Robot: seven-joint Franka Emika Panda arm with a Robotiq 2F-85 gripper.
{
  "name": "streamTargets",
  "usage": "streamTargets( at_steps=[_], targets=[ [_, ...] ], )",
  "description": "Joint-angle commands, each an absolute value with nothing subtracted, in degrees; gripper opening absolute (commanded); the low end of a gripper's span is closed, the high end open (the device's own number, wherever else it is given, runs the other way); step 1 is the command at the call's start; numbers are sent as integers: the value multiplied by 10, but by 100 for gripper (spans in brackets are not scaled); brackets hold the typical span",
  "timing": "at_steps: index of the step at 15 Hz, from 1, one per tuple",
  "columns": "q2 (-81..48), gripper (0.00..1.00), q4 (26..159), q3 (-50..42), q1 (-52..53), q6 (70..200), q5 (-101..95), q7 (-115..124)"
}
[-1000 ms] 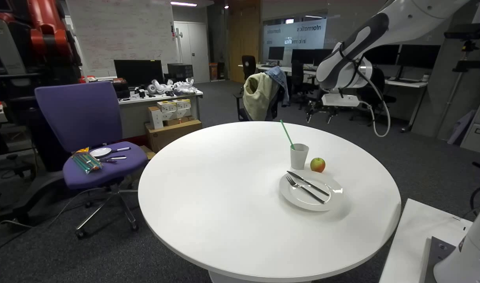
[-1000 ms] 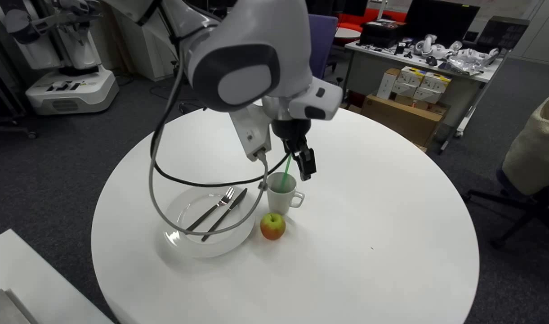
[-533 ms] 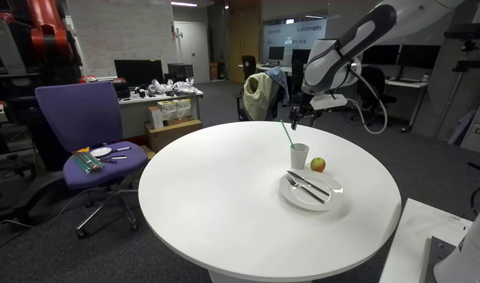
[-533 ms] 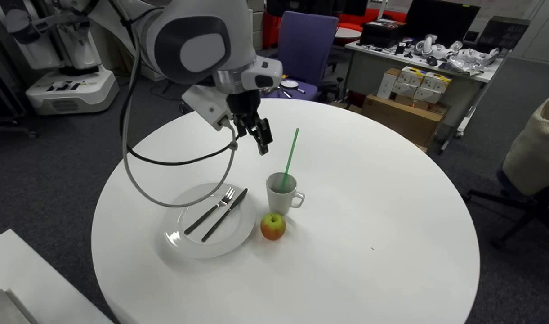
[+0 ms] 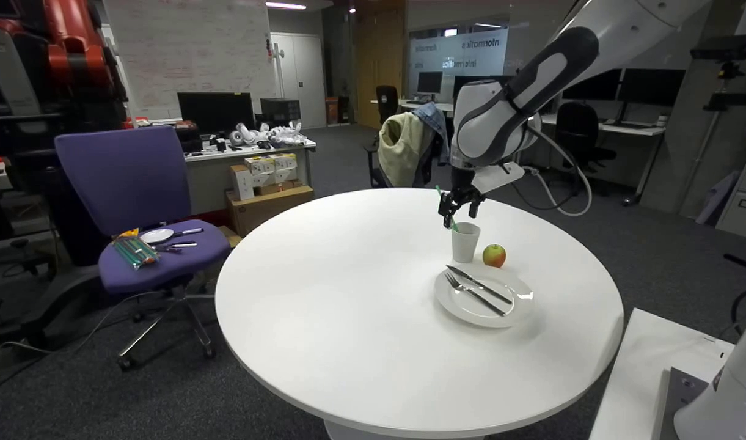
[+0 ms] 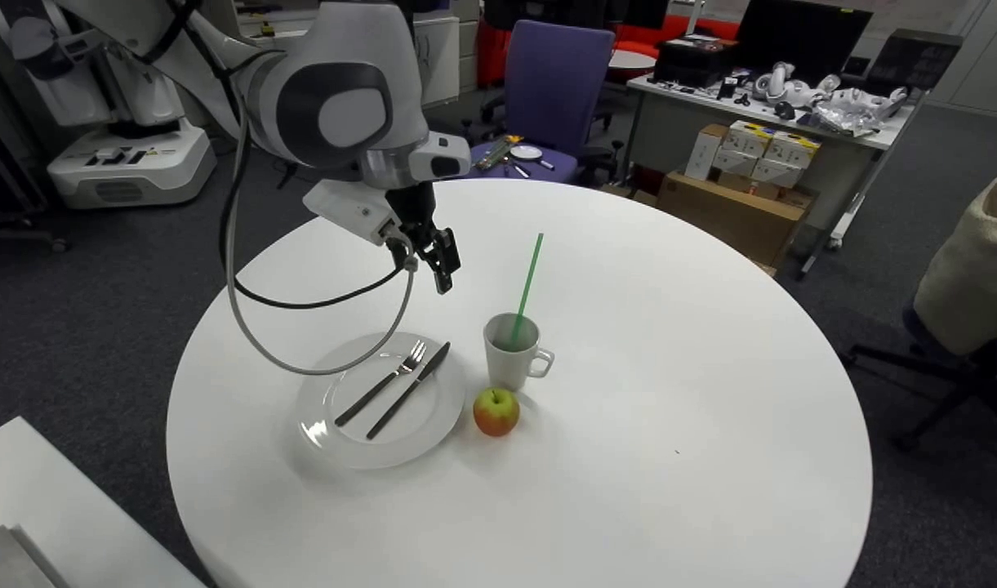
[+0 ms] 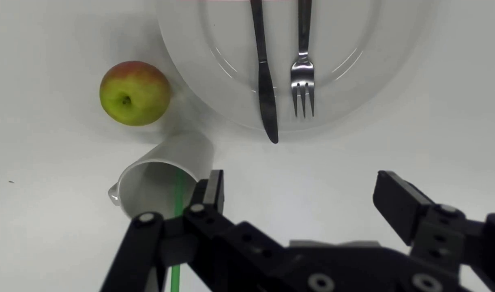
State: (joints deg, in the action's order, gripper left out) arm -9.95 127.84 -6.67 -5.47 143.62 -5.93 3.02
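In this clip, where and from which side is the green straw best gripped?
Probably by the upper part of the green straw, the open gripper coming from above, on the side away from the apple. That length stands free above the white mug and leans away from the apple, while the lower end sits down inside, where the mug's wall leaves little room.

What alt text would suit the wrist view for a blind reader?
An open, empty robot hand hovers above a white table near a mug with a green straw; an apple and a plate bearing knife and fork lie nearby.
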Motion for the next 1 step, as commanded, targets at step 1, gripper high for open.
streamTargets(
  at_steps=[1],
  targets=[
    [-101,100,1277,-67,-54,1435,-59,28]
  ],
)
